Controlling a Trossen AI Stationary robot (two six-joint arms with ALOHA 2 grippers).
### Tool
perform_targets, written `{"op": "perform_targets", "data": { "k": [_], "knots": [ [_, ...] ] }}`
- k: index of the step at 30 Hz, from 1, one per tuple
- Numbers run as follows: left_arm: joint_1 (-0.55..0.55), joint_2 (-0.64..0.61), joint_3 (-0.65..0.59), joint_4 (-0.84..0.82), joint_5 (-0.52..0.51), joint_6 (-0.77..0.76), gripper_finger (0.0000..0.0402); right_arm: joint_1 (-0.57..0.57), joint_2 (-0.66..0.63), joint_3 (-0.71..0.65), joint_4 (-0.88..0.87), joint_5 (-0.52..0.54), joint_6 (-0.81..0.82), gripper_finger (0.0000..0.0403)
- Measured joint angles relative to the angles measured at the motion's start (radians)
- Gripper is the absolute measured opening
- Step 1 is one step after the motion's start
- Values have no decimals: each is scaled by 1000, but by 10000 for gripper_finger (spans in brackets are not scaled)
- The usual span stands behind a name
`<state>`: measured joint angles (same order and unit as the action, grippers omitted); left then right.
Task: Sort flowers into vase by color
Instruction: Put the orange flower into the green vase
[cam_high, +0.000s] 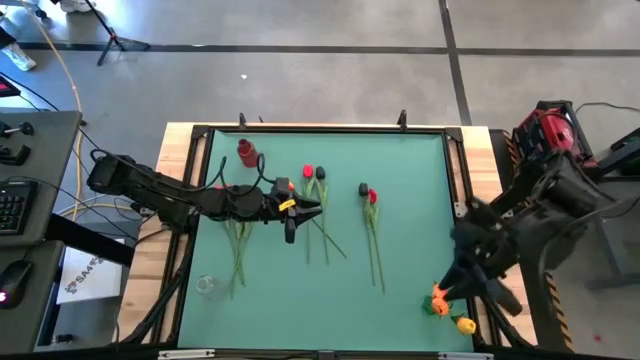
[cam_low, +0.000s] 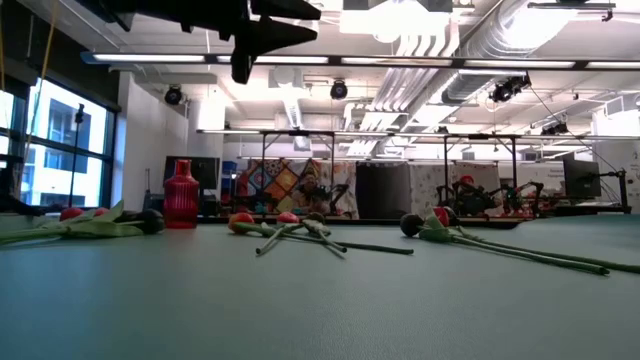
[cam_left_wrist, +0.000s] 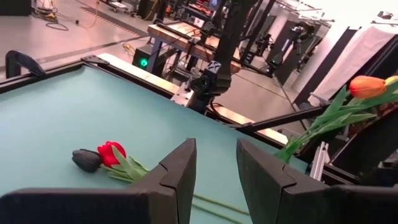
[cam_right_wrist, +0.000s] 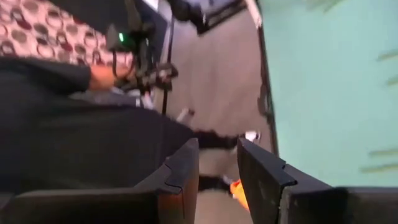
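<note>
Desk (cam_high: 410, 290) near strip, between the clear vase (cam_high: 208, 286) in the left corner and the orange tulips (cam_high: 440, 303) at the right edge, is open mat. Mid desk is cluttered: leaf pile (cam_high: 238, 235) on the left, red and black tulips (cam_high: 318, 190) with crossed stems centre, another red/black pair (cam_high: 370, 196) right of them, with a bare lane between the two. Red vase (cam_high: 247, 152) stands upright far-left. Left claw (cam_high: 298, 206) hangs above the centre stems; right claw (cam_high: 452, 282) blocks the near-right corner.

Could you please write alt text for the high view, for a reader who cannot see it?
Artificial tulips with red and black heads lie scattered on a green table mat beside a red vase. The left gripper hovers above them; the right gripper is near orange tulips at the mat's edge.
</note>
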<state>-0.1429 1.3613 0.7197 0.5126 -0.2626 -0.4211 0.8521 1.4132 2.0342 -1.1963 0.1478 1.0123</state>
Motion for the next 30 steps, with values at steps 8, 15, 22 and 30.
{"op": "perform_targets", "data": {
  "k": [8, 15, 22, 30],
  "knots": [
    [0, 0, 0, -37, 14, 29, 102, -41, 79, -1, 1, -121, -8, 99],
    [6, 0, 0, -49, 19, 50, 102, -32, 132, -1, -97, -203, 19, 99],
    [32, 0, 0, -53, 28, 59, 102, 20, 131, -1, -189, -199, 132, 99],
    [58, 0, 0, -53, 79, 58, 102, 40, 87, -1, -8, -283, 228, 99]
  ]
}}
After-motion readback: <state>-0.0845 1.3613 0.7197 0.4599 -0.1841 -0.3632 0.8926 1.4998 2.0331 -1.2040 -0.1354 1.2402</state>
